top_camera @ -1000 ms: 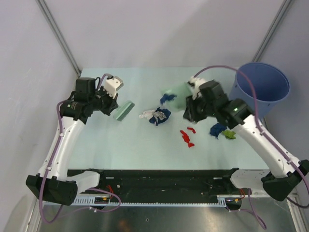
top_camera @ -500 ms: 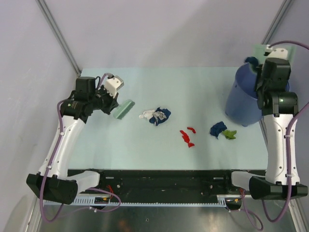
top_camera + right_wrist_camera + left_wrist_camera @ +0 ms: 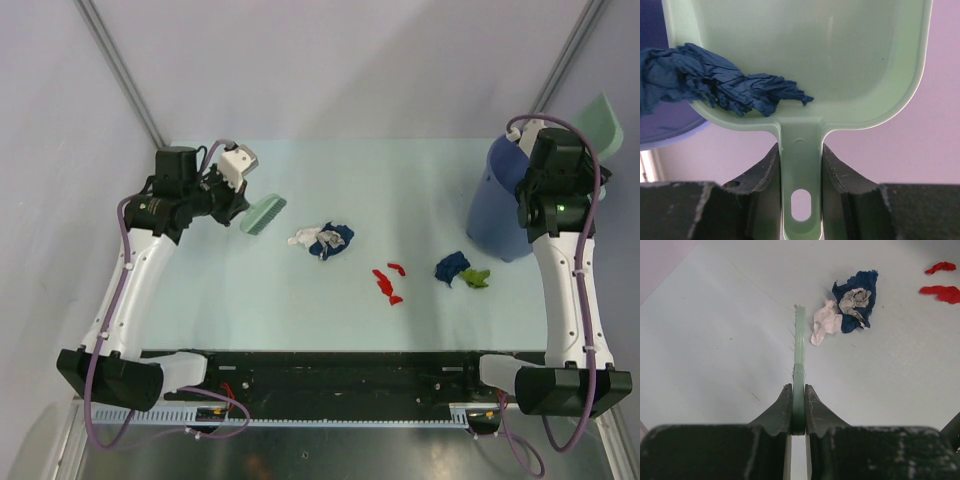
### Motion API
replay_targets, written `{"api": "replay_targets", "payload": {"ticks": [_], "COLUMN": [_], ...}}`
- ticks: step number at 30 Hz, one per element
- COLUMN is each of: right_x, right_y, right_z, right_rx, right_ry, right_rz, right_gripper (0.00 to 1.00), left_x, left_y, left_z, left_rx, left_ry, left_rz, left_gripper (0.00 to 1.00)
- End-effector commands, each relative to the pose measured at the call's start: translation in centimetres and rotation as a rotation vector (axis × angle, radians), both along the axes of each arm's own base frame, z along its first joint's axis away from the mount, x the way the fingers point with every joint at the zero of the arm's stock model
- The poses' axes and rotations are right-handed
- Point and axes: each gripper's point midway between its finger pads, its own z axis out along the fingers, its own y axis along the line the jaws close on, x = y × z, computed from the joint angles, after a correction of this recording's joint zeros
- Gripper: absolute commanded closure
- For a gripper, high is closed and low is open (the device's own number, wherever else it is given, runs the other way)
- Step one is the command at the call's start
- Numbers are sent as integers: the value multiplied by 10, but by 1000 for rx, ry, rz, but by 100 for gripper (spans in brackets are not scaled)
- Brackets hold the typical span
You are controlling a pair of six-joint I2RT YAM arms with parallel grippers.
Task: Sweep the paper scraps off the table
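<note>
Paper scraps lie on the pale mint table (image 3: 400, 180): a dark blue and white clump (image 3: 322, 239) (image 3: 850, 307), red bits (image 3: 387, 281) (image 3: 941, 289), and a blue and green pair (image 3: 461, 271). My left gripper (image 3: 232, 199) (image 3: 798, 407) is shut on the mint-green brush (image 3: 263, 214) (image 3: 799, 357), held left of the blue and white clump. My right gripper (image 3: 562, 165) (image 3: 801, 172) is shut on the handle of the mint-green dustpan (image 3: 603, 122) (image 3: 805, 60), raised over the blue bucket (image 3: 505, 205). A dark blue scrap (image 3: 715, 85) hangs over the pan's left edge.
The bucket's rim (image 3: 660, 135) shows at the left of the right wrist view. A black-and-metal rail (image 3: 320, 375) runs along the table's near edge. Slanted metal frame posts (image 3: 125, 75) stand at the back corners.
My right arm has carried the dustpan from the table's middle up to the bucket and turned it further right. My left gripper has tilted the brush slightly.
</note>
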Motion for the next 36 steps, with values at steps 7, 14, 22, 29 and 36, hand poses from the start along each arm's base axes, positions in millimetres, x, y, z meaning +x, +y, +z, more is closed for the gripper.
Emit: {"api": "replay_targets", "payload": {"ticks": [7, 14, 22, 29, 36], "right_x": [29, 35, 34, 31, 20], "right_y": [-4, -11, 91, 195, 291], "right_z": [11, 27, 89, 44, -58], "right_rx": [-240, -315, -51, 305, 826], "right_ry": [251, 188, -388, -408, -191], "right_rz": [132, 78, 251, 425, 619], "right_gripper": [100, 100, 100, 100, 100], "left_x": [-7, -9, -11, -18, 28], "left_y": [-6, -11, -26, -52, -74], "left_z": [24, 19, 8, -13, -55], "left_rx": [-13, -30, -108, -70, 16], "left_ry": [-105, -90, -2, 59, 161], "left_rz": [-79, -109, -139, -178, -118], "left_gripper": [100, 100, 100, 100, 100]}}
